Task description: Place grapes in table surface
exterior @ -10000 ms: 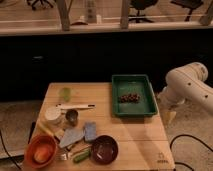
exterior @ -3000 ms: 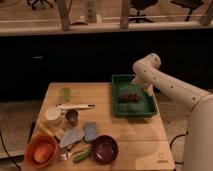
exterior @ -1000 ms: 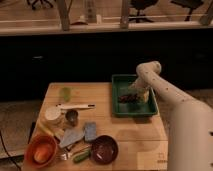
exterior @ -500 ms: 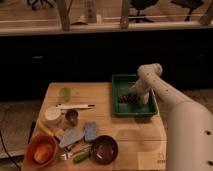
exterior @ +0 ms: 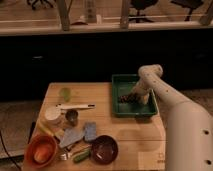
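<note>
The grapes [exterior: 126, 98], a small dark lumpy bunch, lie inside the green tray [exterior: 123, 82] at the back right of the light wooden table surface [exterior: 128, 134]. My white arm reaches in from the right and bends down into the tray. The gripper [exterior: 134, 96] is low inside the tray, right at the right side of the grapes and partly covering them. I cannot tell whether it touches them.
On the left half of the table stand an orange bowl [exterior: 41, 150], a dark maroon bowl [exterior: 104, 148], a white cup [exterior: 52, 114], a small metal cup [exterior: 72, 117], a blue sponge [exterior: 90, 131], a green cup [exterior: 65, 93] and a white utensil [exterior: 75, 106].
The arm has come in from the right, reached over the tray and lowered; in the last second the gripper dropped further to the grapes.
</note>
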Tool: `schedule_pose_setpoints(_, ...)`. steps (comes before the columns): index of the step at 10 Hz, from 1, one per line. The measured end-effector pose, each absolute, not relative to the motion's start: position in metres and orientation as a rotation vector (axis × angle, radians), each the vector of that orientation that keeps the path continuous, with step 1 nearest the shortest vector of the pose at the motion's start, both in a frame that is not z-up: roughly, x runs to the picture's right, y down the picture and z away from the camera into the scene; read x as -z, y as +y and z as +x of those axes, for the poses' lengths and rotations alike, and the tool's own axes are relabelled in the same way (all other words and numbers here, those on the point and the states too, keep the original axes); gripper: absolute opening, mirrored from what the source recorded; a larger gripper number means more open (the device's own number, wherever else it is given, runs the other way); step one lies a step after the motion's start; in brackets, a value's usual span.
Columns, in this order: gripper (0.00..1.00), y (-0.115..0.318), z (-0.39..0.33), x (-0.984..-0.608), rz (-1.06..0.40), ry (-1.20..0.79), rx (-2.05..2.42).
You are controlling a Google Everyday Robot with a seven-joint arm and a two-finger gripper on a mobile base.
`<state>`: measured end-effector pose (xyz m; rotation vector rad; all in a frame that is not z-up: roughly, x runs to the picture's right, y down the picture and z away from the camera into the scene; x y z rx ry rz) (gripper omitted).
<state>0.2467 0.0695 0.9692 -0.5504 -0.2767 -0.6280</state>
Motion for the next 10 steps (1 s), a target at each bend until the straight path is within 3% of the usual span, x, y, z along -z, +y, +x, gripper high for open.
schedule_pose_setpoints(1, 0.49, 0.071, 0.249, -0.969, -0.552, -0.277, 0.625)
schedule_pose_setpoints(5, 0.09, 0.071, 0.249, -0.968, -0.555, -0.277, 0.627)
schedule_pose_setpoints(6, 0.03, 0.071, 0.249, -0.968, -0.556, -0.277, 0.626)
schedule_pose_setpoints(10, 0.02, 0.049, 0.255, -0.94, -0.526, -0.257, 0.645)
